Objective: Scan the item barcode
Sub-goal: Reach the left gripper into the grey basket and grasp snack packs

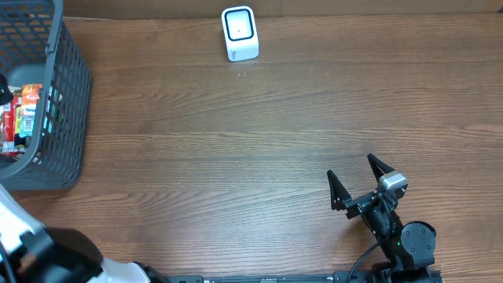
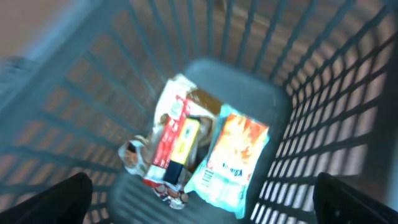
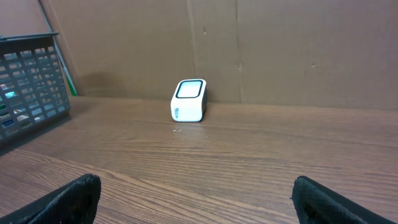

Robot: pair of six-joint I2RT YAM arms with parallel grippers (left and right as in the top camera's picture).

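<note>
1. Loosely heaped, the packaged items [image 1: 22, 114] lie on the floor of a grey mesh basket [image 2: 323, 81]. A red-and-yellow box [image 2: 173, 146] touches a pale blue pouch with an orange print [image 2: 231, 158], and smaller wrappers sit partly hidden beneath them. The left wrist view is blurred, and no barcode can be made out.
2. Directly over the heap, the left gripper [image 2: 202, 180] looks down into the basket's open top. Its jaws are spread wide and hold nothing, with one dark fingertip in each lower corner of the wrist view. Whether the tips are above or below the rim cannot be told.
3. Seen from overhead, the basket stands at the left edge of the wooden bench [image 1: 236, 141], partly cut off by the frame.
4. A white barcode scanner [image 1: 239, 33] with a dark-rimmed window stands upright at the far edge of the bench, well apart from the basket.
5. The right gripper [image 1: 350, 166] is held well above the near right part of the bench. Its jaws are wide apart and empty, and they face the scanner from well away.
6. A brown cardboard wall [image 3: 280, 50] rises just behind the scanner and closes off the back of the bench.
</note>
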